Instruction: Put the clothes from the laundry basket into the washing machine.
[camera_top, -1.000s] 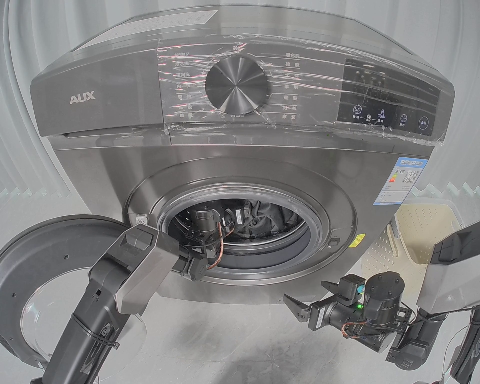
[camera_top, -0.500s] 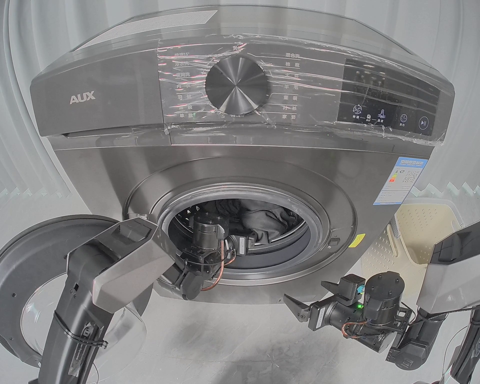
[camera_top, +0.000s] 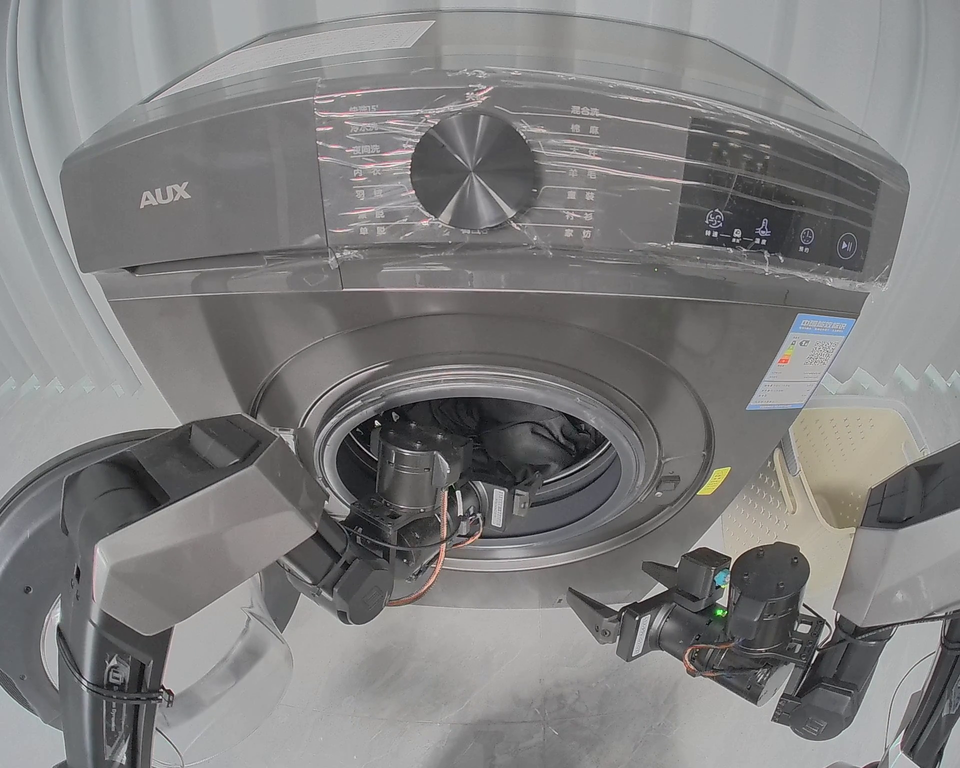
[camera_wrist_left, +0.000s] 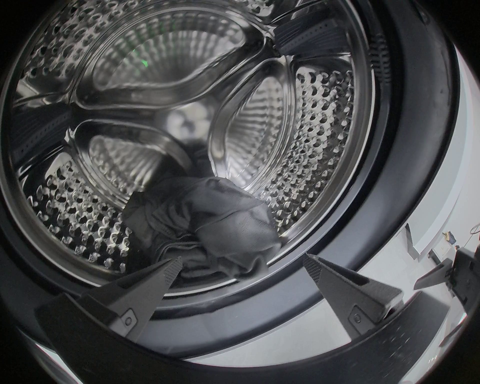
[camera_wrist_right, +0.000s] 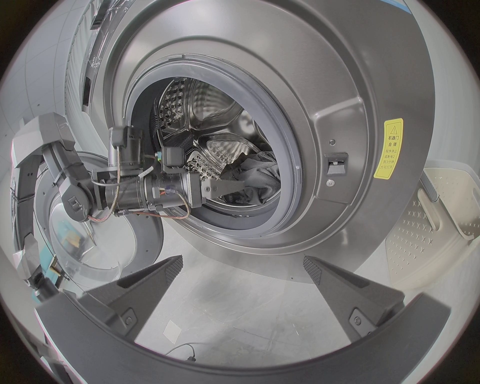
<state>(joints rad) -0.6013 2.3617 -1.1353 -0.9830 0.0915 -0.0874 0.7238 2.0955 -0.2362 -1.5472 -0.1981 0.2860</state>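
A dark grey heap of clothes (camera_wrist_left: 205, 225) lies on the floor of the washing machine's steel drum (camera_wrist_left: 280, 130), and it also shows through the opening as clothes (camera_top: 525, 435) and clothes (camera_wrist_right: 255, 175). My left gripper (camera_wrist_left: 240, 265) is open and holds nothing; it sits at the drum's mouth, just short of the heap. From the head view this left gripper (camera_top: 525, 492) is in the opening. My right gripper (camera_top: 620, 590) hangs open and holds nothing, low in front of the machine, right of the opening. The cream laundry basket (camera_top: 850, 450) stands right of the machine.
The round door (camera_top: 40, 560) is swung open at the left, behind my left arm. The black rubber seal (camera_wrist_left: 400, 150) rings the opening. Bare grey floor (camera_wrist_right: 240, 300) lies in front of the machine. The basket (camera_wrist_right: 435, 225) leans against the machine's right side.
My left arm has drawn back out of the drum toward the opening, its elbow swinging left and slightly up. The dark clothes stay inside. The right arm has not moved.
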